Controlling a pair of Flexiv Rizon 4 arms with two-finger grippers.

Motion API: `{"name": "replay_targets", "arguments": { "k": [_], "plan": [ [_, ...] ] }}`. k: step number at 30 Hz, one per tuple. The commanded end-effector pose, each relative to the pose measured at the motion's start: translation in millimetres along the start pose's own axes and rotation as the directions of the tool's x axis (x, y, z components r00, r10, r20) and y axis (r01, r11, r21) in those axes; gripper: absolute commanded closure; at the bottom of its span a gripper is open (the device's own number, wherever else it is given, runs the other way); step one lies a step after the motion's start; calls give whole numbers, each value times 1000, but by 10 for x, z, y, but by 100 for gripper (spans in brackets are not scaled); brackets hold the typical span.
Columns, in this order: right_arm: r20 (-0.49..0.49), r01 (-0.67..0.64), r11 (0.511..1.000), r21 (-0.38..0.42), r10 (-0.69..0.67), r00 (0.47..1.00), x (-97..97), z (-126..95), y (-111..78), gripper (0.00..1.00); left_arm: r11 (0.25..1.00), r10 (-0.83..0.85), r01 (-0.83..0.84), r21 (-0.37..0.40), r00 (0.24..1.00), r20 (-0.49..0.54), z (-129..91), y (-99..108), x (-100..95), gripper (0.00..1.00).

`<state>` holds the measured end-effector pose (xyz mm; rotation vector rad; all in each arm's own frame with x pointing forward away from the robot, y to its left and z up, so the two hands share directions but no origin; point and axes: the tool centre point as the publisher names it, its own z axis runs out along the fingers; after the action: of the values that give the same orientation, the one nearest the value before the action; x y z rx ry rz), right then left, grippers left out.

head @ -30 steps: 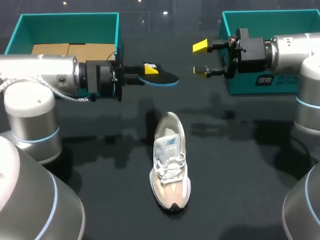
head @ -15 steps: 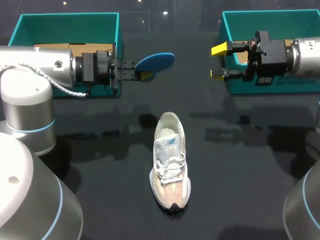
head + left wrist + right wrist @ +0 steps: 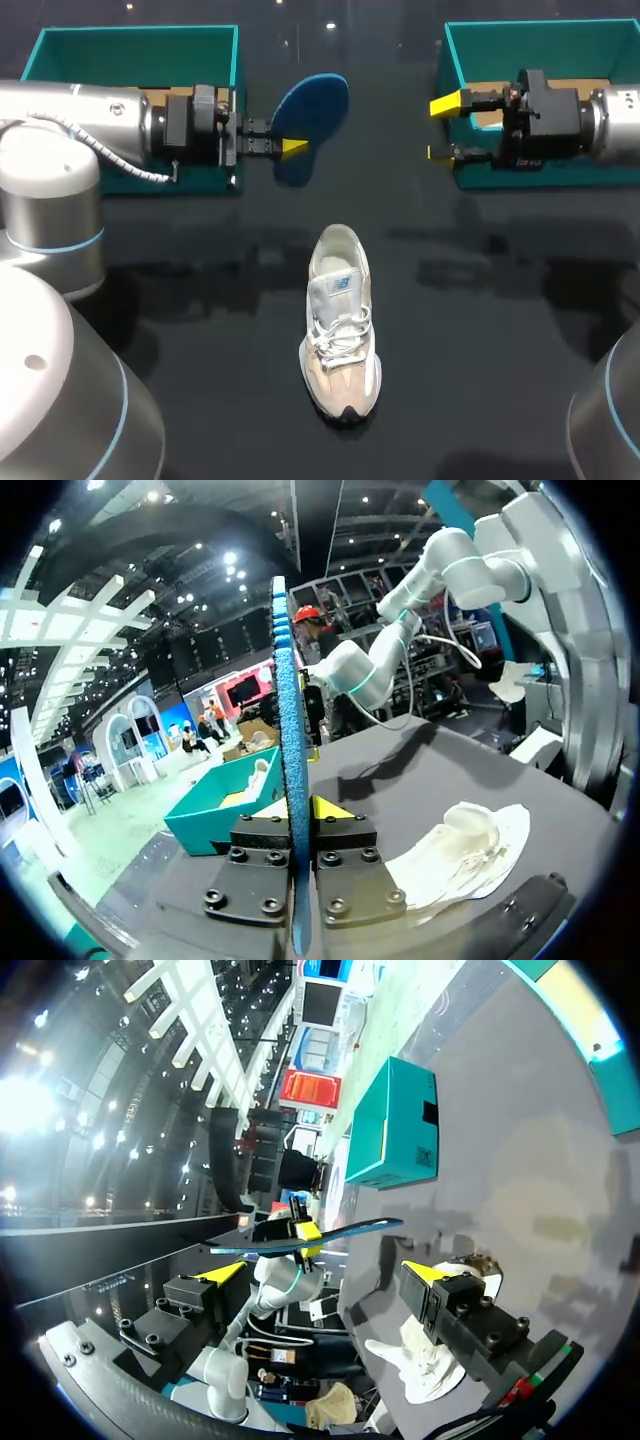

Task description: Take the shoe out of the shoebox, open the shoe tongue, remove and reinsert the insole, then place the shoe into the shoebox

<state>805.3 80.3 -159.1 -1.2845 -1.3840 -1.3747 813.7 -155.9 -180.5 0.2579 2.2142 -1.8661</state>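
Beige and white shoe sitting upright on its sole mid-table, laced, toe toward the near edge. Blue insole up off the table, turned on edge, pinched near its middle in the left gripper. Open teal left shoebox and right shoebox at the far corners.
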Motion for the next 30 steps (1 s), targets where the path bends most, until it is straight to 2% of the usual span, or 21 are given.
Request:
{"name": "replay_targets", "arguments": {
  "k": [1,5,8,19,23,30],
  "plan": [
    [17,0,1000,-7,0,1000,35,-126,-122,0,947,-317,319,25,947,-60,-95,47,-95,100],
    [23,16,999,30,-17,1000,31,-171,-128,0,844,-527,535,42,840,-132,-136,92,-146,100],
    [31,-3,998,60,1,1000,-5,-192,-134,0,844,-527,535,42,840,-132,-136,92,-146,100],
    [31,-3,998,60,1,1000,-5,-192,-134,0,844,-527,535,42,840,-132,-136,92,-146,100],
    [31,-3,998,60,1,1000,-5,-192,-134,0,711,-676,697,96,715,-181,-146,-18,-206,100],
    [31,-3,998,60,1,1000,-5,-192,-134,0,533,-819,843,74,536,-204,-118,-126,-225,100]
  ]
}}
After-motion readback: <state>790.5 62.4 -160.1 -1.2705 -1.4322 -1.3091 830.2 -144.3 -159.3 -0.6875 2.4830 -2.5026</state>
